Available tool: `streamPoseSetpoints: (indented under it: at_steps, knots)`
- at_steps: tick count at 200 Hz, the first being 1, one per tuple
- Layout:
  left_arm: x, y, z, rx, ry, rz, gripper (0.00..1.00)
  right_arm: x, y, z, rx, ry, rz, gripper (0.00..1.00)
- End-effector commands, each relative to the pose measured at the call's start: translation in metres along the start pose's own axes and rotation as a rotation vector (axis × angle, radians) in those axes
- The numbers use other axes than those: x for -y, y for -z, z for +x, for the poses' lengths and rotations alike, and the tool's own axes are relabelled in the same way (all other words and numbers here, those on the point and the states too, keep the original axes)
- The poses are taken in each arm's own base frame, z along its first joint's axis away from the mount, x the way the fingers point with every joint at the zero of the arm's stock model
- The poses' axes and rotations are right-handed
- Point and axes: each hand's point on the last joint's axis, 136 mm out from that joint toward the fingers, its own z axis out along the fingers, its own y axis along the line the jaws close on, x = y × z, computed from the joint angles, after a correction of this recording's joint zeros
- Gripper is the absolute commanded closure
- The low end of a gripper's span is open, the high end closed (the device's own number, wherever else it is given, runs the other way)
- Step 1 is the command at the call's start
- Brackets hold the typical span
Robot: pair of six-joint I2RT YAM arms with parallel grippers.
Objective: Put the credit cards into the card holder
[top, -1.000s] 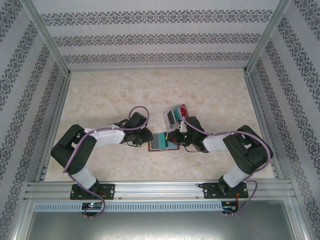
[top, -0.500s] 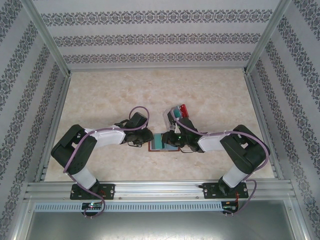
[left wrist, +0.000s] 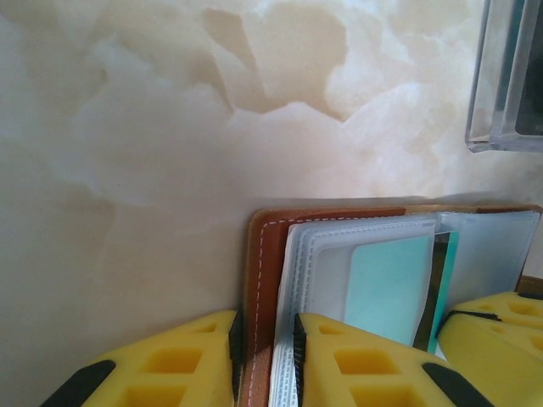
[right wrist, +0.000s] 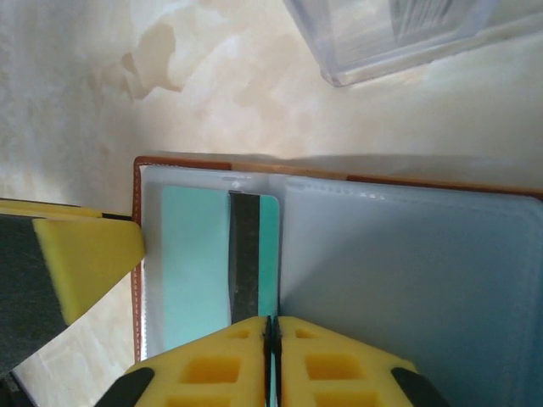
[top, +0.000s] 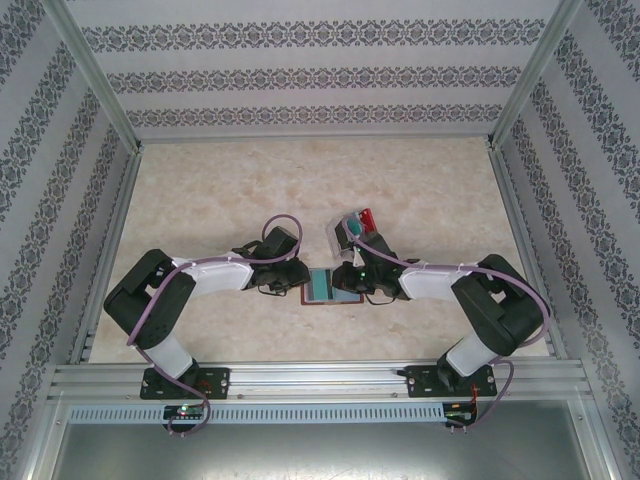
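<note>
The card holder point(top: 322, 286) lies open on the table, brown leather point(left wrist: 261, 254) outside and clear sleeves point(right wrist: 407, 280) inside. My left gripper point(top: 298, 278) is shut on its left edge point(left wrist: 267, 356), clamping the leather and the sleeve edges. A teal credit card point(right wrist: 191, 254) with a black stripe lies flat in the left sleeve point(left wrist: 386, 284). My right gripper point(top: 345, 283) is shut, its tips point(right wrist: 271, 326) against the near end of that card. A red credit card point(top: 367, 217) stands in the clear tray point(top: 350, 228).
The clear plastic tray point(right wrist: 399, 34) stands just beyond the holder, close to the right arm's wrist point(left wrist: 505, 85). Bare marble tabletop point(top: 220, 190) stretches to the left and back. Patterned walls and a metal frame enclose the table.
My right gripper has shifted a little left over the holder and stayed all but shut. The left gripper has kept its hold.
</note>
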Motion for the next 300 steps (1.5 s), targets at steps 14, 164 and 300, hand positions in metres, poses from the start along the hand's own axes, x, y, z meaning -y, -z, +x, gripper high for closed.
streamPoseSetpoints:
  at_steps: [14,164,300]
  knots:
    - [0.007,-0.008,0.012,-0.042,-0.012,0.030,0.71,-0.021,-0.010,0.003,-0.049,0.053,-0.036,0.91]
    - [-0.016,-0.010,0.016,-0.043,-0.013,-0.058,0.75,0.029,0.016,0.011,-0.069,0.049,0.200,0.80]
    - [0.054,0.030,-0.035,0.085,-0.155,0.037,0.60,0.017,0.139,-0.109,0.258,0.248,0.354,0.61]
